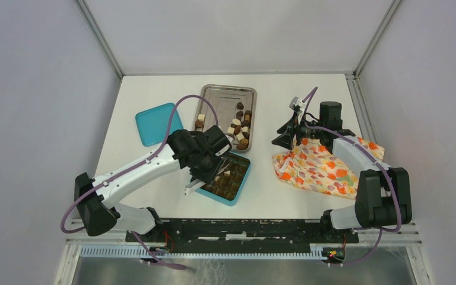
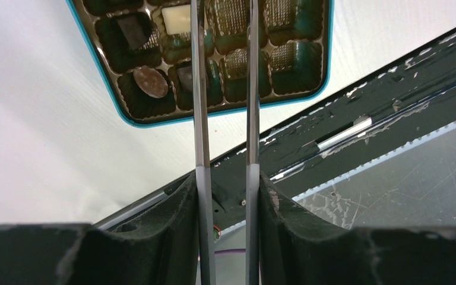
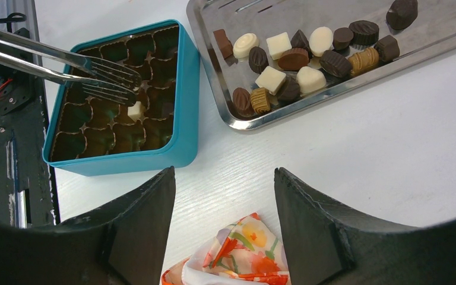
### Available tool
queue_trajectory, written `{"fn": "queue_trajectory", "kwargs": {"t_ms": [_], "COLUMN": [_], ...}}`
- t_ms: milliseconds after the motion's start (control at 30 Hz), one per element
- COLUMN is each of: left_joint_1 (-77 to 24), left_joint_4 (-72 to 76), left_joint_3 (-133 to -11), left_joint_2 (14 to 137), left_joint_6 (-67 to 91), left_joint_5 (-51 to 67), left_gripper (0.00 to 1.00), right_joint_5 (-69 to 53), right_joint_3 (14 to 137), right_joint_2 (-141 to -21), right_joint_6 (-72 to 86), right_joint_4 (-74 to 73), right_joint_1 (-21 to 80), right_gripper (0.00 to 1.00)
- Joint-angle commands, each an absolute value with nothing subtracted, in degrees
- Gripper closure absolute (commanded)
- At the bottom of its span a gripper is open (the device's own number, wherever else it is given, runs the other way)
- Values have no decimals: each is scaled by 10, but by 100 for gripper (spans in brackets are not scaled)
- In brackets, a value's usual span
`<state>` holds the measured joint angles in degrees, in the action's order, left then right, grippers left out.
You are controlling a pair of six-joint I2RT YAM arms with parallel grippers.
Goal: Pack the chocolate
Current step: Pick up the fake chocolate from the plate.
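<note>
L fingers (image 1: 205, 172) are closed partway on thin steel tongs (image 3: 65, 62) w/ forked tips, both blades pinched btwn them. The tong tips stand slightly apart, nothing visible btwn them, over the teal square compartmented box (image 3: 148, 160). The box sits mid-way along the white desk (image 1: 309, 89), toward its near edge.

Most of the small bite-size chocolate pieces (image 3: 291, 59), dark brown, mid-brown and cream-white, lie loose in the rectangular steel tray (image 3: 273, 15) toward the far edge, bunched mainly at its right and near sides. A few are in box compartments, incl. a cream-white square piece (image 2: 176, 18) and a dark round piece (image 2: 150, 82).

R fingers (image 1: 282, 135) are spread wide w/ nothing held, above the desk just beside the orange floral cloth (image 1: 317, 169), which lies toward the right edge. A flat teal lid (image 1: 157, 123) lies left of the tray, toward the left edge.
</note>
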<state>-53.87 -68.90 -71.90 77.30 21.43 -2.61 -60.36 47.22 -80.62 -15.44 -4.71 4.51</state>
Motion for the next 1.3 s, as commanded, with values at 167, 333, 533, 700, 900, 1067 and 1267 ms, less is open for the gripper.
{"fn": "queue_trajectory", "kwargs": {"t_ms": [167,333,533,700,900,1067,1267], "left_joint_1": [-529,-491,-421,-399,-393,-392,-391], "left_joint_4": [-608,-546,-490,-499,-537,-558,-588], "left_joint_3": [-745,-736,-766,-818,-884,-922,-959], "left_joint_2": [708,717,780,867,954,1003,1049], "left_joint_6": [245,237,204,169,145,134,123], "left_joint_5": [-79,-83,-54,-46,-66,-69,-83], "left_gripper": [62,62,62,62,58,56,55], "right_joint_5": [-611,-611,-611,-609,-607,-607,-607], "right_joint_3": [471,469,465,464,464,467,467], "right_joint_2": [-798,-794,-788,-782,-784,-789,-790], "right_joint_6": [-159,-159,-161,-167,-171,-174,-177], "right_joint_4": [-29,-27,-26,-29,-31,-34,-35], "right_joint_1": [49,49,49,48,48,48,48], "right_gripper": [32,32,32,32,32,32,32]}}
